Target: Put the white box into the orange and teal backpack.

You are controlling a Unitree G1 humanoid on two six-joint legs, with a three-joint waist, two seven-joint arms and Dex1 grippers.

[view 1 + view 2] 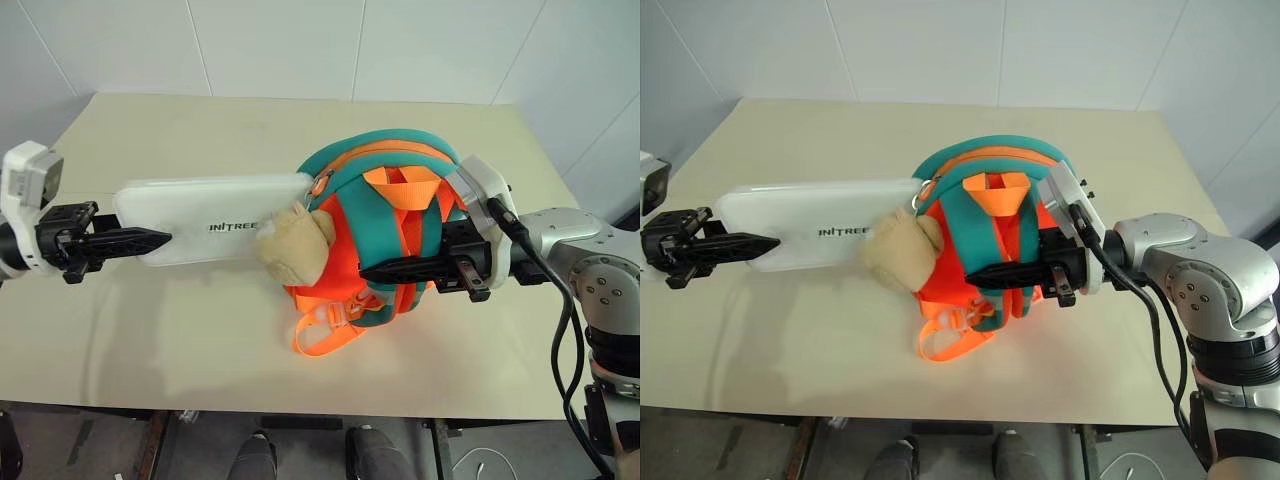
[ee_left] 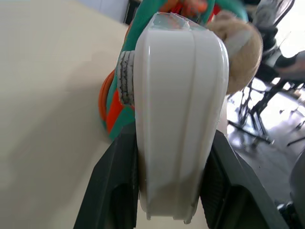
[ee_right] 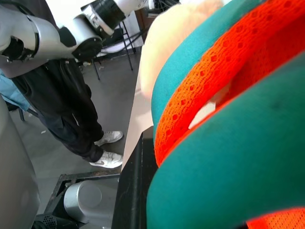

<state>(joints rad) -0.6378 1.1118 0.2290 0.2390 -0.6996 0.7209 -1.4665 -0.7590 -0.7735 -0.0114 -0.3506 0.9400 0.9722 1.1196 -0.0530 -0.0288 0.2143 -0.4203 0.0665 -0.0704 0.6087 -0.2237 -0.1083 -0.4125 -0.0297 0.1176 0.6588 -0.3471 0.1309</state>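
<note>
The white box [image 1: 215, 222] is lying with its long axis running straight toward the orange and teal backpack [image 1: 385, 235], its far end already entering the backpack's open top beside the beige plush toy [image 1: 295, 243]. The box's near end is sitting between the fingers of the left hand [image 1: 135, 240], which is pinching it by its broad flat faces, as the left wrist view shows. So the backpack lies directly ahead of that hand, along the box's length, and the coming move looks like a straight push along that axis. On the backpack's other side, the right hand [image 1: 400, 270] is pressed together on a teal strap [image 3: 228, 162], holding the backpack up off the counter [image 1: 200, 340]. The risk is the box catching on the opening's rim.
</note>
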